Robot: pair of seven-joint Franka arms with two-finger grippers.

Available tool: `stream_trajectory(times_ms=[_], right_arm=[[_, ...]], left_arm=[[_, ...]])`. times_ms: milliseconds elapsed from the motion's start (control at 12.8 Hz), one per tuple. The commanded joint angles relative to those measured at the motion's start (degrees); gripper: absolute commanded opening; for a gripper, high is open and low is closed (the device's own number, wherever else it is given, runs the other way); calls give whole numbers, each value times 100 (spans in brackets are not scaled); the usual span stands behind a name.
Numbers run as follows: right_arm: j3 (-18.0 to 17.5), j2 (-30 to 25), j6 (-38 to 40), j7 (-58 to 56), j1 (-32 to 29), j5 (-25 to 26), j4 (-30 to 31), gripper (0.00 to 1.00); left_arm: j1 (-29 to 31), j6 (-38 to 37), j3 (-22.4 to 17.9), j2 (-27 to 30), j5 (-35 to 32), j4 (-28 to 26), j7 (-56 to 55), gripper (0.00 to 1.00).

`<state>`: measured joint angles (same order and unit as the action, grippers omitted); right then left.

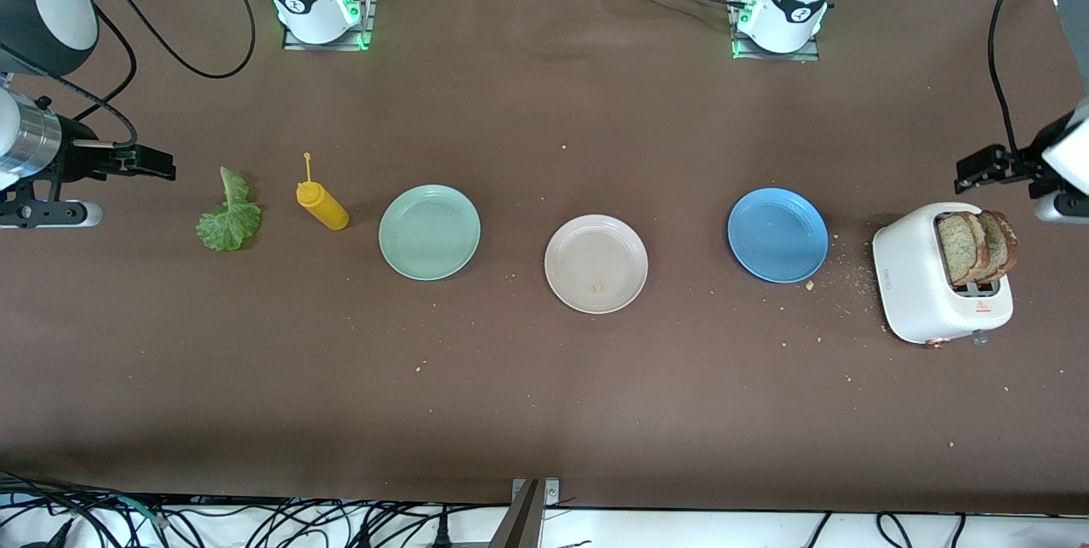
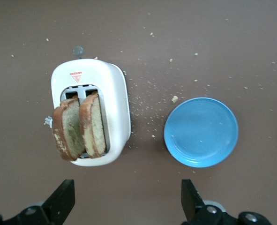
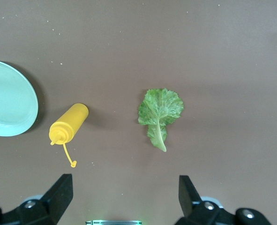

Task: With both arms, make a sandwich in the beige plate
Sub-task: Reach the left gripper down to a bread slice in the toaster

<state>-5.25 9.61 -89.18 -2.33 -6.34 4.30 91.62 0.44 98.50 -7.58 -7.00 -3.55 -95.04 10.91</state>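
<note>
The beige plate [image 1: 595, 263] sits mid-table and holds only a small crumb. Two brown bread slices [image 1: 983, 246] stand upright in a white toaster [image 1: 940, 288] at the left arm's end; they also show in the left wrist view [image 2: 77, 126]. A green lettuce leaf [image 1: 228, 216] lies flat at the right arm's end and shows in the right wrist view [image 3: 159, 112]. My left gripper [image 1: 970, 174] is open and empty in the air beside the toaster [image 2: 127, 201]. My right gripper [image 1: 162, 165] is open and empty in the air beside the lettuce [image 3: 124, 197].
A mint-green plate [image 1: 429, 231] and a yellow squeeze bottle [image 1: 322, 204] lying on its side sit between the lettuce and the beige plate. A blue plate [image 1: 778, 234] sits between the beige plate and the toaster. Crumbs are scattered around the toaster.
</note>
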Motion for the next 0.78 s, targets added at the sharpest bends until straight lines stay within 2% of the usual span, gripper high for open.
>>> stream_trajectory(times_ms=[0,392,705], right_arm=[[-20,-56,50,49,-7,10,58,100],[-55,-56,50,66,-7,10,58,100],[-55,-56,50,75,-7,10,67,100]], left_arm=[[246,336,46,-414,-23,55,306,100],[553,592,46,-1012,188,55,455,100],[598,600,55,-1136,197,73,500,100]])
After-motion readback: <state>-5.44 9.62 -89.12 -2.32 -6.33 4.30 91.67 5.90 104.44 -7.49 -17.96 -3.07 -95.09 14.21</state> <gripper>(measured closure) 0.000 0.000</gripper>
